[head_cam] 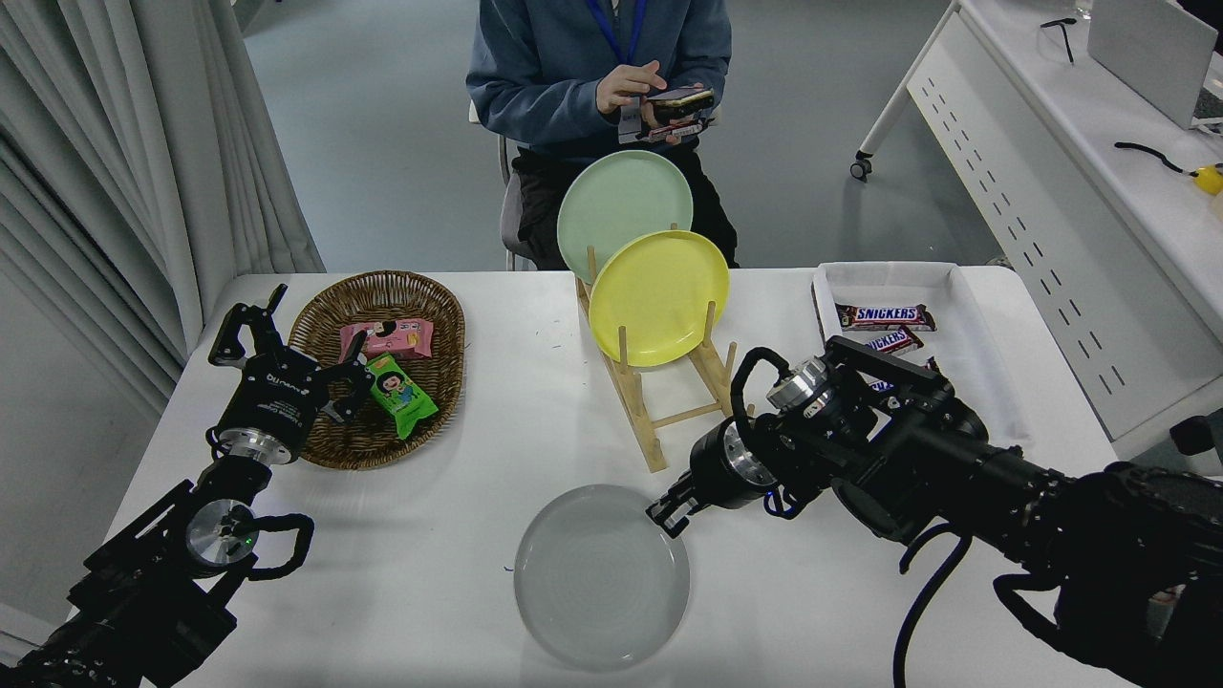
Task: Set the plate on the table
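Tilted on the table [459, 535] near its near edge, the plate [601, 575] has the right gripper [666, 510] at its far-right rim; whether the fingers pinch it is unclear.

Right hand [666, 511] low, left hand [287, 344] parked.

Smooth grey plate [601, 576] on matt white table [478, 497] — woven wicker basket [378, 368], wooden rack [659, 401].

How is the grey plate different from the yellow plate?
The grey plate is tilted on the table; the yellow plate stands on edge in the wooden rack. The right gripper is at the grey plate's rim; nothing touches the yellow plate but its rack. Both are round, plain and look alike in size.
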Controlling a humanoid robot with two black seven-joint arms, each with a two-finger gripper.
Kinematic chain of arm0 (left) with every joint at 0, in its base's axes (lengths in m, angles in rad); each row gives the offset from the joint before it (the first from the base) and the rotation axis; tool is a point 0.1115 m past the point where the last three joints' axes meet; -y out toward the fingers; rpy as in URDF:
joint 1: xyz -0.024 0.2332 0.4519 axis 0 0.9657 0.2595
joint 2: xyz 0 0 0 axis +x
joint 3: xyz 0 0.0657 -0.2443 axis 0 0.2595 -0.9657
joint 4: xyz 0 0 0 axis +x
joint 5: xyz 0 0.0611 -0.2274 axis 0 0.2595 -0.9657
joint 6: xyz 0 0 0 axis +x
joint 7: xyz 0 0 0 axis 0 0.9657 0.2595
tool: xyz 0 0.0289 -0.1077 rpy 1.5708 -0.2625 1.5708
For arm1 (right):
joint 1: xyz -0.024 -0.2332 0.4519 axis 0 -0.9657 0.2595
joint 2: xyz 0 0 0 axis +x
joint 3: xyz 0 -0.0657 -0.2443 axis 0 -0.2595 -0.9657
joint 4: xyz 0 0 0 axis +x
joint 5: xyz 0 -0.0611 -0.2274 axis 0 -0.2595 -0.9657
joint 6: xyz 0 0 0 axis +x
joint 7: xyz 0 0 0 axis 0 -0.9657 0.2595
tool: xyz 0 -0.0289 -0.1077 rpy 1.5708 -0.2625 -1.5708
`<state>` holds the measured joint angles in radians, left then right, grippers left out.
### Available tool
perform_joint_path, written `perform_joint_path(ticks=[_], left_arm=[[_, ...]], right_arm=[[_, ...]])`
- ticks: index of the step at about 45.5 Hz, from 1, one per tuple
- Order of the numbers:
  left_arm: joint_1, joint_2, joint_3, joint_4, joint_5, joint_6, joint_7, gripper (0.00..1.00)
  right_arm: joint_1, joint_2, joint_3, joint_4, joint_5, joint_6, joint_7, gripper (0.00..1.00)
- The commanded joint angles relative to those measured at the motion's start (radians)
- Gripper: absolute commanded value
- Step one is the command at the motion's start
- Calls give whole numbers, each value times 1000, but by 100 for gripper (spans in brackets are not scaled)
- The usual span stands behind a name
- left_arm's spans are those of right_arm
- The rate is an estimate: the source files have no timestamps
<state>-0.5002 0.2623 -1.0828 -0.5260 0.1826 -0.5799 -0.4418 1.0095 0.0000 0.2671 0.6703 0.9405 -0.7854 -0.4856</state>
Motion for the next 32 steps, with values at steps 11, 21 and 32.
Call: perform_joint_path(ticks=[11, 21, 32], left_arm=[[0, 0, 0, 0, 0, 0, 0, 100], [0, 0, 0, 1, 0, 0, 0, 100], [0, 0, 0, 1, 0, 0, 0, 100]], right_arm=[[-6, 0, 11, 14, -68, 0, -1, 100], [-26, 0, -6, 40, -68, 240, -1, 100], [-29, 0, 12, 45, -239, 647, 18, 100]])
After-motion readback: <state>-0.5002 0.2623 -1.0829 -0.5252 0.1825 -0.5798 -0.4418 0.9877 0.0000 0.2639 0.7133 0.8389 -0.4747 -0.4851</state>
